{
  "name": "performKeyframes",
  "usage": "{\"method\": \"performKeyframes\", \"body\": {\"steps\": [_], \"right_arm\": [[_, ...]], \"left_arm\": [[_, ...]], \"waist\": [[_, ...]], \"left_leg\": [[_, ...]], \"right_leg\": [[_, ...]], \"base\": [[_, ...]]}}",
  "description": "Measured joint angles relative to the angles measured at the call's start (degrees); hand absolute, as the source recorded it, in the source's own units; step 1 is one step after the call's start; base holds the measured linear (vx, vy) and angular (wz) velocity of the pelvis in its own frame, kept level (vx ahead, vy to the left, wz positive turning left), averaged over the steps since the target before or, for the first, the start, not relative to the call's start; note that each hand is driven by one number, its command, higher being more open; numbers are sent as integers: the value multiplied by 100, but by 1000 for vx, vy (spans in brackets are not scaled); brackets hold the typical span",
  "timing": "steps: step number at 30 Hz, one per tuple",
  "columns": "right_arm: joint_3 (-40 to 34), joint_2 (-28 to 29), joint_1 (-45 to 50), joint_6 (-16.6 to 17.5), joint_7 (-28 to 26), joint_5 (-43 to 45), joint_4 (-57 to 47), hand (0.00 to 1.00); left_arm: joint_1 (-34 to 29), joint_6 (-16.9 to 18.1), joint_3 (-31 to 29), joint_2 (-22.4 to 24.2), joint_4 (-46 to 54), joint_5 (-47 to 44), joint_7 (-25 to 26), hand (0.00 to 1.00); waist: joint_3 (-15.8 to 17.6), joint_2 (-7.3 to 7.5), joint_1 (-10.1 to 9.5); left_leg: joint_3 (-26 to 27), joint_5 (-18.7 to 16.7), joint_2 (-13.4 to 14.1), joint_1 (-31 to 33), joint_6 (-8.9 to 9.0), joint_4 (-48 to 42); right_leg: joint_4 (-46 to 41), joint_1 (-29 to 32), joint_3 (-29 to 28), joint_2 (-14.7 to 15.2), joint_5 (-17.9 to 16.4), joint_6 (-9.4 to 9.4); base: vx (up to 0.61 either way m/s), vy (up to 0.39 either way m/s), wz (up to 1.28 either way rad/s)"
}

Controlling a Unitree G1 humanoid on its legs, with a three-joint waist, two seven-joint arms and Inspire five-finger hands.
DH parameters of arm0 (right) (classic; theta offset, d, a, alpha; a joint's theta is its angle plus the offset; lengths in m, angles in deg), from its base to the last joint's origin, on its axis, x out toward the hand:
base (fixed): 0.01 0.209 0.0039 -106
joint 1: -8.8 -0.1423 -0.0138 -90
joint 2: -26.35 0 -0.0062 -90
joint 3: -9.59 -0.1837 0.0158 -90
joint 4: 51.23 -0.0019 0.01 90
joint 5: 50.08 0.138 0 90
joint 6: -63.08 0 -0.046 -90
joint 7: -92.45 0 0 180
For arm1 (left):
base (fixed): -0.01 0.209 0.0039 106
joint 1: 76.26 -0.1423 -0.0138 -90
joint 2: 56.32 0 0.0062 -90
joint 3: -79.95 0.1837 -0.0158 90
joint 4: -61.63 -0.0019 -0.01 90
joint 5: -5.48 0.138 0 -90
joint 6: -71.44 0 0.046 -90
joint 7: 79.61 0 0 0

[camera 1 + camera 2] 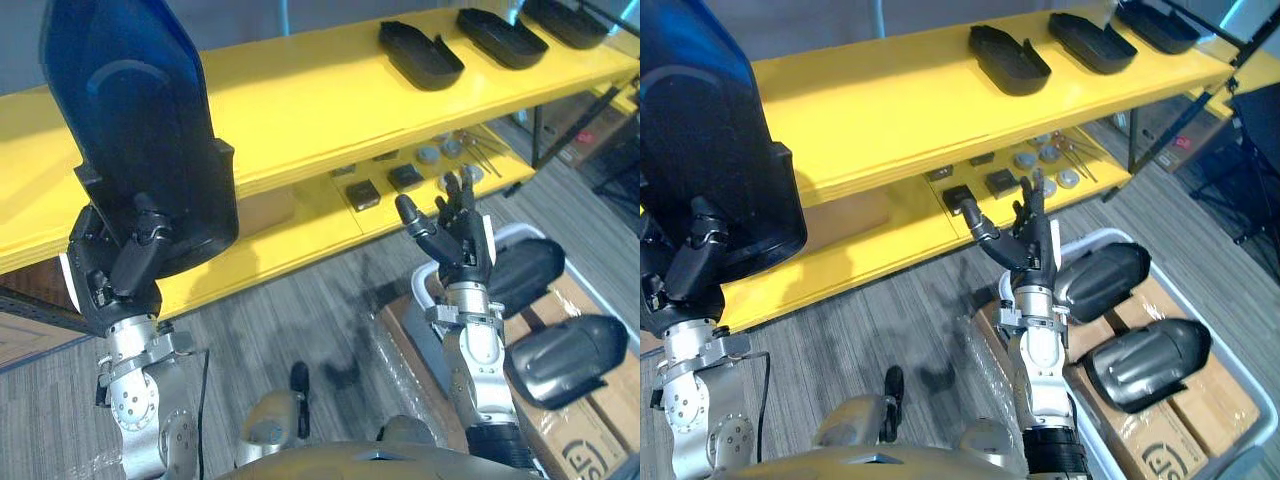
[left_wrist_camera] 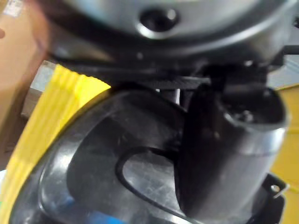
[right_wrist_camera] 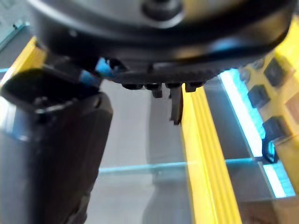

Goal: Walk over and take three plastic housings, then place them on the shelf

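My left hand (image 1: 120, 275) curled tight round big dark housing (image 1: 130, 120), held up tall, I think so it clears yellow shelf (image 1: 300, 100) edge. My right hand (image 1: 455, 240) empty, fingers spread wide, keeps out of way. Other housings (image 1: 420, 52) lie on shelf top.

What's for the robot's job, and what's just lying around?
Job: dark plastic housing in left robot hand; three black housings on yellow shelf; two dark housings in grey bin.
Lying about: small dark and grey parts on lower shelf; cardboard box.
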State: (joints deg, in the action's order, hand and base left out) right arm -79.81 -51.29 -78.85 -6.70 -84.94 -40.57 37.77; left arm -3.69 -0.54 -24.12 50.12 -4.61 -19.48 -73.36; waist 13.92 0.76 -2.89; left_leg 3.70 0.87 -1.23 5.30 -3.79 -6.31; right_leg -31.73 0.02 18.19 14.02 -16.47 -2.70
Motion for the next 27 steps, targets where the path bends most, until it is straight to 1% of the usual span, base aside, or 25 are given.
{"method": "performKeyframes", "body": {"steps": [2, 3, 4, 5, 6, 7, 8, 9, 10, 11, 12, 13, 14, 15, 16, 18, 19, 20, 22, 24, 25, 26, 27], "right_arm": [[0, -138, -38, 5, -187, 25, -8, 100], [-4, -155, -39, 5, -223, 38, -8, 100], [-6, -198, -33, 3, -331, 114, -12, 100], [-6, -224, -29, 3, -374, 171, -21, 100], [-2, -264, -27, 2, -458, 240, -79, 100], [3, -268, -28, 2, -492, 250, -141, 100], [40, -266, -24, 2, -532, 251, -193, 100], [60, -270, -15, 2, -563, 256, -206, 100], [43, -442, -16, -6, -614, 269, -210, 100], [37, -513, -18, -4, -637, 281, -221, 100], [12, -594, -22, -12, -734, 335, -220, 100], [-27, -632, -17, -20, -858, 440, -220, 100], [-43, -646, -8, -21, -916, 482, -220, 100], [-65, -670, 21, -23, -1015, 529, -222, 100], [-95, -676, 120, -23, -1061, 540, -224, 100], [-128, -688, 232, -39, -1073, 550, -220, 100], [-125, -687, 326, -37, -1152, 681, -220, 100], [-128, -680, 375, -22, -1222, 725, -220, 100], [-127, -666, 378, 41, -1336, 723, -223, 100], [-107, -573, 371, 60, -1356, 722, -231, 100], [-100, -519, 365, 59, -1350, 722, -231, 100], [-74, -465, 364, 60, -1348, 722, -233, 100], [-49, -460, 364, 60, -1340, 722, -234, 100]], "left_arm": [[-5, -27, -2, 0, -1, -17, 39, 0], [-9, -36, -2, -1, -2, -16, 54, 0], [-21, -44, -7, -2, -29, -20, 80, 0], [-22, -43, -9, -3, -58, -20, 79, 0], [-36, -44, -16, -14, -98, -22, 80, 0], [-74, -43, -36, -36, -99, -20, 82, 0], [-119, -43, -55, -91, -99, -19, 110, 0], [-131, -42, -70, -125, -104, -18, 135, 0], [-139, -43, 10, 13, -204, -18, 202, 0], [-159, -42, 28, 51, -208, -18, 199, 0], [-167, -36, 41, 77, -195, -17, 258, 0], [-143, -21, 51, 75, -189, -20, 399, 0], [-126, -13, 53, 78, -189, -28, 473, 0], [-101, 20, 53, 78, -190, -122, 588, 0], [-66, 23, 67, 85, -201, -193, 647, 0], [-47, 26, 80, 133, -252, -189, 667, 0], [-41, 32, 79, 180, -324, -189, 689, 0], [-43, 34, 78, 205, -343, -190, 691, 0], [-35, 75, 79, 215, -343, -189, 686, 0], [-27, 80, 103, 215, -344, -190, 653, 0], [-32, 81, 155, 217, -343, -195, 645, 0], [-41, 81, 222, 220, -346, -205, 641, 0], [-42, 81, 261, 226, -351, -217, 629, 0]], "waist": [[-65, -101, 11], [-69, -112, 12], [-73, -119, 28], [-78, -110, 37], [-111, -54, 44], [-168, 42, 35], [-276, 234, 24], [-344, 347, 14], [-377, 113, 11], [-401, 23, 18], [-447, -103, 17], [-485, -176, 49], [-501, -201, 85], [-503, -226, 183], [-499, -217, 246], [-486, -238, 253], [-454, -290, 195], [-454, -300, 163], [-465, -323, 164], [-456, -326, 181], [-430, -289, 169], [-401, -258, 174], [-400, -260, 182]], "left_leg": [[-203, -93, 93, -31, 47, 37], [-246, -110, 122, -52, 67, 35], [-374, -165, 200, -146, 152, 27], [-428, -191, 216, -187, 199, 20], [-516, -246, 219, -213, 323, -62], [-548, -311, 178, -210, 424, -133], [-570, -444, 72, -206, 553, -243], [-585, -520, -1, -203, 608, -313], [-669, -708, 193, -167, 726, -551], [-692, -809, 293, -166, 778, -654], [-743, -917, 466, -151, 866, -777], [-787, -1013, 608, -117, 952, -863], [-805, -1062, 661, -101, 968, -917], [-768, -1141, 802, -61, 932, -1071], [-493, -1098, 897, 10, 924, -1396], [-171, -1080, 1013, 233, 823, -2048], [81, -1049, 1118, 267, 739, -2372], [162, -1014, 1150, 251, 691, -2396], [284, -995, 1117, 217, 654, -2210], [392, -1092, 1065, 214, 681, -1781], [439, -1073, 1057, 233, 700, -1428], [456, -969, 1078, 237, 801, -1095], [477, -896, 1109, 236, 818, -942]], "right_leg": [[462, 529, -330, -152, 32, -13], [557, 633, -446, -179, 61, -51], [894, 751, -726, -263, 164, -202], [1053, 758, -778, -305, 221, -250], [1426, 756, -898, -322, 452, -208], [1718, 747, -935, -317, 741, -156], [1974, 689, -953, -307, 1327, -47], [2044, 651, -1019, -305, 1664, -189], [2136, 440, -874, -433, 1632, -216], [2231, 341, -820, -530, 1608, -180], [2317, 245, -725, -700, 1572, -114], [2311, 179, -629, -834, 1494, -8], [2290, 154, -566, -889, 1444, 41], [2276, 66, -445, -987, 1357, 119], [2273, -58, -329, -1035, 1260, 167], [2277, -238, -201, -1068, 1175, 191], [2306, -450, -140, -1092, 1107, 219], [2351, -544, -108, -1071, 1087, 229], [2466, -601, -57, -1015, 1090, 235], [2512, -611, 18, -899, 1067, 266], [2518, -644, 32, -780, 1031, 223], [2511, -725, 60, -641, 984, 147], [2493, -770, 67, -583, 957, 95]], "base": [[183, -48, 37], [218, -114, 41], [192, -130, 38], [204, -186, 51], [197, -230, 39], [236, -307, 42], [198, -290, 28], [200, -307, 32], [155, -231, 23], [175, -244, 17], [151, -211, 13], [145, -211, 15], [133, -191, 30], [162, -190, 44], [134, -151, 51], [121, -119, 39], [124, -106, 27], [91, -56, 22], [47, 12, 31], [29, 72, 29], [30, 131, 14], [44, 156, 9], [91, 218, 5]]}}
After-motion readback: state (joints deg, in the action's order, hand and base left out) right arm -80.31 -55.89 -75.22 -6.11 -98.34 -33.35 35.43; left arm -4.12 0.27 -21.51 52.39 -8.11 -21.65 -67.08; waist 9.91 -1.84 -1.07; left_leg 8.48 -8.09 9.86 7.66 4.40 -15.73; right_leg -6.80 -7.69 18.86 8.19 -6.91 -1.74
